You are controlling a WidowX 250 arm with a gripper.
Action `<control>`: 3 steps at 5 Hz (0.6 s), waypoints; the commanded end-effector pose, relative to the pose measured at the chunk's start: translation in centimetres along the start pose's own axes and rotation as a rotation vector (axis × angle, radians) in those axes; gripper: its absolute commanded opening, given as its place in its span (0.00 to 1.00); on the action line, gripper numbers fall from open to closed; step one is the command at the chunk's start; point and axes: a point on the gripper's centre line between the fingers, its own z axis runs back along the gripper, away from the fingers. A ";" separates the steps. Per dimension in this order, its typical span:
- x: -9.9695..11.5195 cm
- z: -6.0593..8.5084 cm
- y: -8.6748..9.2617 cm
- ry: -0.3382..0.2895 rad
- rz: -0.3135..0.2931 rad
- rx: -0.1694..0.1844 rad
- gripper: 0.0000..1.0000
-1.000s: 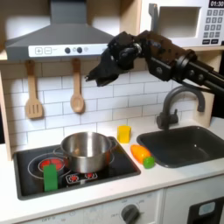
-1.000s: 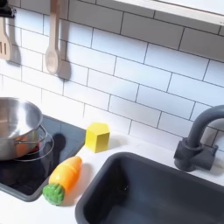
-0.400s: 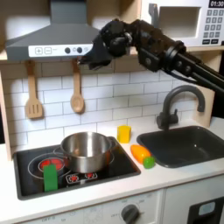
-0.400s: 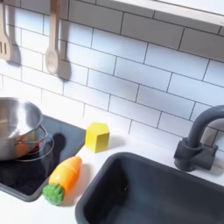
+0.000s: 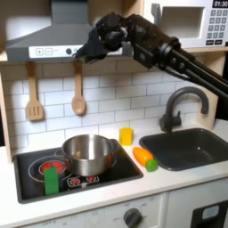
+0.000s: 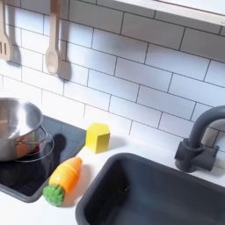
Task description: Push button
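A row of small dark buttons (image 5: 71,52) runs along the pale front panel of the range hood (image 5: 49,37) at the top left of the first exterior view. My black gripper (image 5: 86,53) is at the right end of that row, its tip against the panel or just short of it. The fingers look pressed together with nothing between them. The arm stretches back to the first exterior view's right, passing under the microwave (image 5: 191,22). I cannot tell which button the tip meets.
Below, a steel pot (image 5: 87,153) sits on the hob beside a green block (image 5: 51,180). A yellow block (image 6: 97,137) and a toy carrot (image 6: 61,179) lie beside the sink (image 6: 149,193) and faucet (image 6: 198,145). A spatula (image 5: 34,93) and a wooden spoon (image 5: 78,92) hang on the tiles.
The gripper has risen and swung to the first exterior view's left, from in front of the tiles up to the hood's button row. The objects on the counter have not moved.
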 end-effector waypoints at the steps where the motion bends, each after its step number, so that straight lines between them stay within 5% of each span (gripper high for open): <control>1: 0.6 -0.6 -0.1 -0.012 0.007 -0.009 0.00; 3: 1.0 -0.9 0.0 -0.014 0.008 -0.007 0.00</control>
